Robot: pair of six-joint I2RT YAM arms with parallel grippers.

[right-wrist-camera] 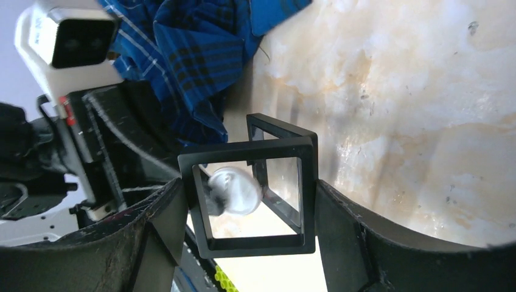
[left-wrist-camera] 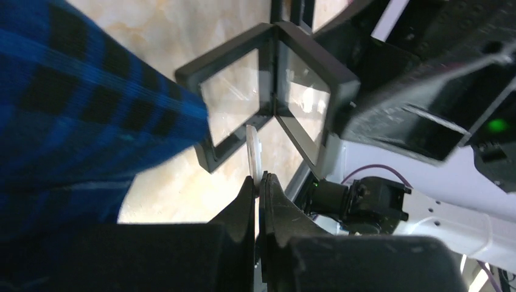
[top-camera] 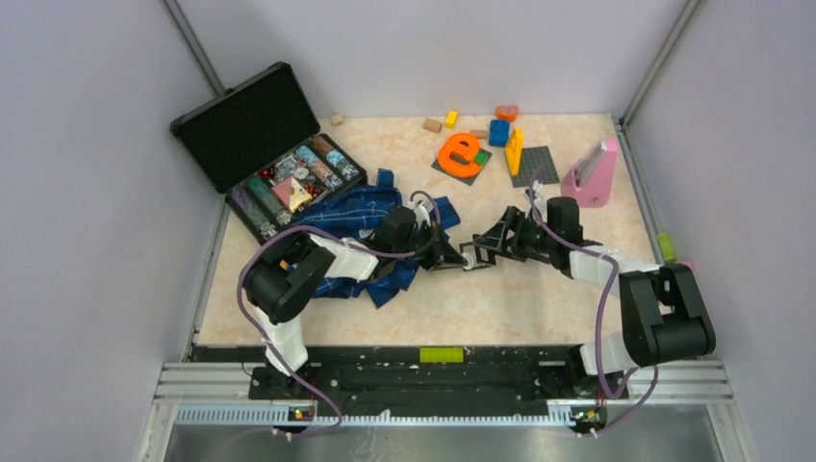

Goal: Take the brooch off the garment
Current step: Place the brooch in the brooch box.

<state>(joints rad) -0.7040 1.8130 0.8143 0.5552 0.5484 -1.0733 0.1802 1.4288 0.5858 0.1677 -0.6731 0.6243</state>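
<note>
My left gripper (left-wrist-camera: 258,182) is pinched tight on the brooch (left-wrist-camera: 253,149), a thin silvery disc seen edge-on from the left wrist, sticking up just past the fingertips. The brooch is off the garment (top-camera: 356,217) and sits mid-table, between my 2 grippers. My right gripper (right-wrist-camera: 251,210) is spread wide around a black hinged frame (right-wrist-camera: 249,149), 1 finger on each outer side. The frame's 2 square halves stand open in a V. From the right wrist the brooch (right-wrist-camera: 234,190) shows round through the clear pane of the nearer half.

Edges: the garment lies crumpled left of center, partly under my left arm, with its near fold short of the near table (top-camera: 520,308) edge. The bare strip along the near edge is open, and so is the patch right of my right arm. Grey walls hug the left and right table edges. An open black case (top-camera: 260,144) fills the far-left corner. Toy bricks (top-camera: 500,132) crowd the far edge.

Writing: only an orange "e" block (top-camera: 462,151) at the far middle.
</note>
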